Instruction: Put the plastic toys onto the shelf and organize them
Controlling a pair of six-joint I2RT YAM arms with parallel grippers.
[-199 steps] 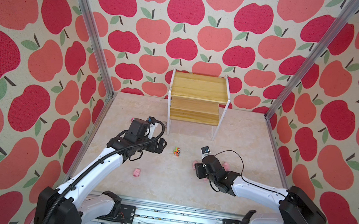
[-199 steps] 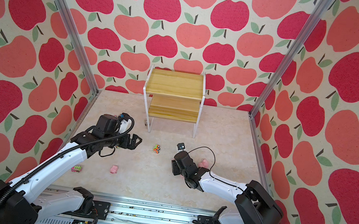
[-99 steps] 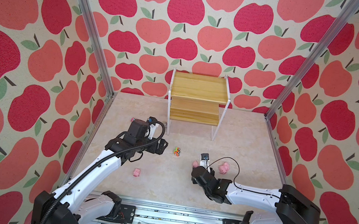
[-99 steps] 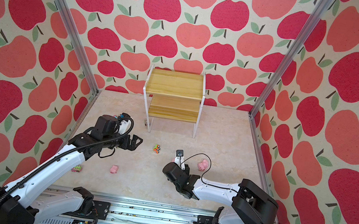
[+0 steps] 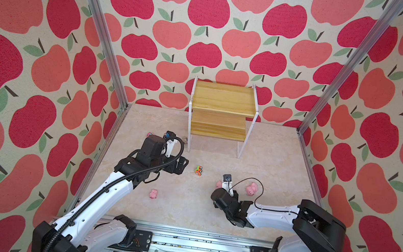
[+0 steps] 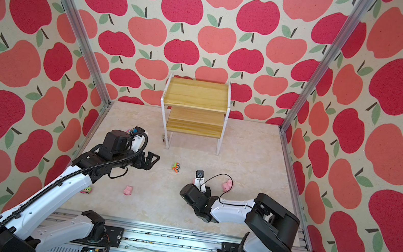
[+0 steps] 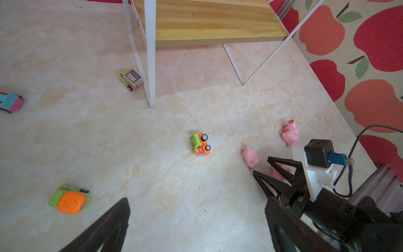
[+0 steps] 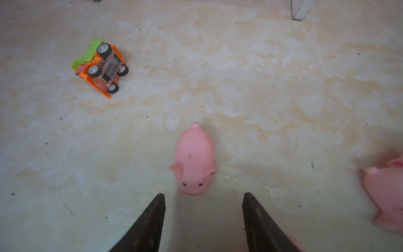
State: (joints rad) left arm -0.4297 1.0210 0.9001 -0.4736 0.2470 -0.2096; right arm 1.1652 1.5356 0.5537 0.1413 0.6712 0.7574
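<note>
Working low over the bench (image 5: pixel 271 155), with the right jaws part open and empty, tips just short of the snout of a pig (image 8: pixel 194 161). Placed, going by the top views, at 4 o'clock of the tipped truck (image 5: pixel 198 170) near the bench's middle. Judged as the approach before a pinch. Push forward along the body until past the ears, skimming the bench without scraping. Centre first, to avoid a lopsided squeeze on rounded, soft-looking sides. Close gently, lift straight, then swing toward 12 o'clock. Avoid nudging the second pig (image 8: pixel 386 192), near at 3 o'clock of the target. Keep clear of the left jaws, spread wide and empty, held above the bench at 9 o'clock of the tipped truck.

Note the shelf (image 5: pixel 221 113) at 12 o'clock, by the back wall (image 5: pixel 233 42): nothing on the top board (image 5: pixel 224 97), nothing on the lower board (image 5: pixel 217 126). Count every visible toy as on the bench. Find a boxy truck (image 7: pixel 132 79) just beside the shelf's front leg (image 7: pixel 150 65) at 11 o'clock, a pink-and-blue truck (image 7: pixel 9 103) at 10 o'clock, a lone pig (image 5: pixel 153 194) at 8 o'clock.
</note>
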